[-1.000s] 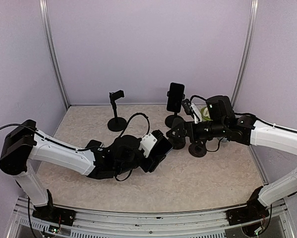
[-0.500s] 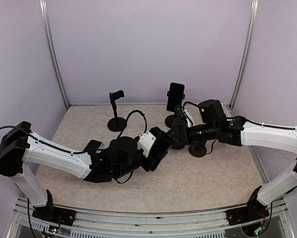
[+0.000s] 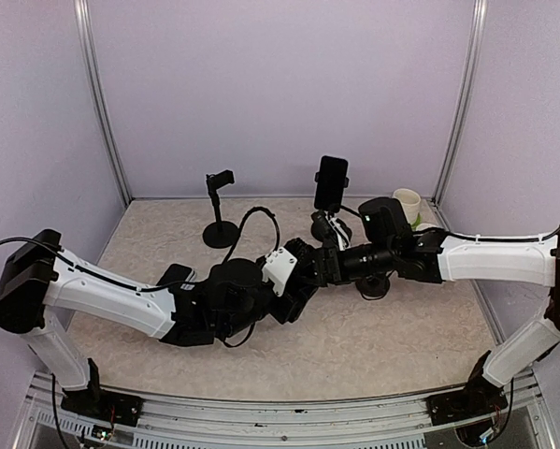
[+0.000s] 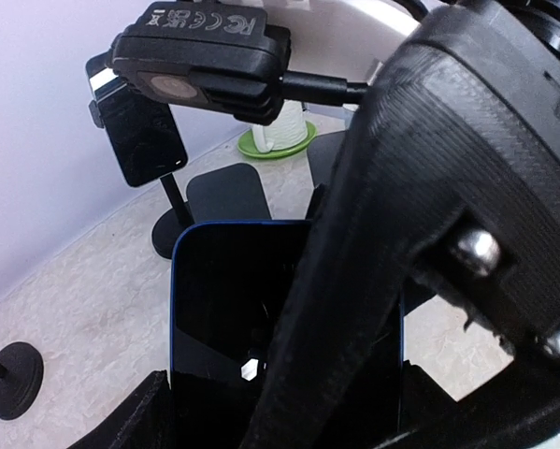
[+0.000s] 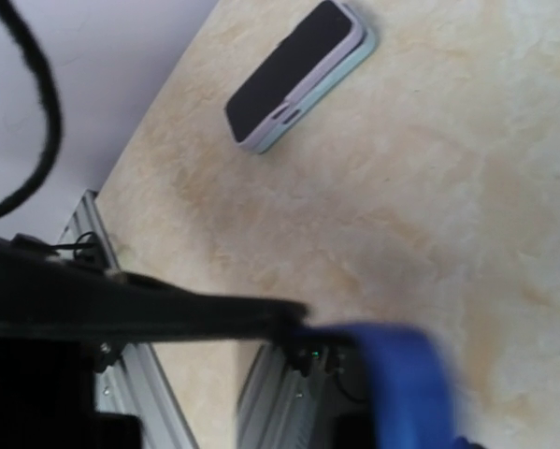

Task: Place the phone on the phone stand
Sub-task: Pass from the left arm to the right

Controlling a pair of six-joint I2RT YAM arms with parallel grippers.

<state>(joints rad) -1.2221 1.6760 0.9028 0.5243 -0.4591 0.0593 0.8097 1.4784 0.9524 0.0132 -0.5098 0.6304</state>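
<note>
A dark phone with a blue rim (image 3: 305,278) (image 4: 225,318) is held up off the table, my left gripper (image 3: 294,281) (image 4: 284,404) shut on its lower end. My right gripper (image 3: 315,265) has reached in from the right and stands open at the phone's free end. One of its black fingers (image 4: 373,253) (image 5: 149,313) lies across the screen; the other finger is hidden. The blurred blue rim (image 5: 401,383) sits right beside that fingertip. An empty phone stand (image 3: 220,183) rises at the back left, apart from both grippers.
A second stand (image 3: 331,183) (image 4: 139,131) at the back carries another phone. A round stand base (image 3: 374,285) lies under the right arm. A white cup (image 3: 408,201) (image 4: 281,131) stands back right. A phone in a pale case (image 5: 298,75) lies flat on the table.
The right arm has swung left from its place by the stands to the phone in the left gripper, its jaws narrowing. The left arm has barely moved. The white cup now shows.
</note>
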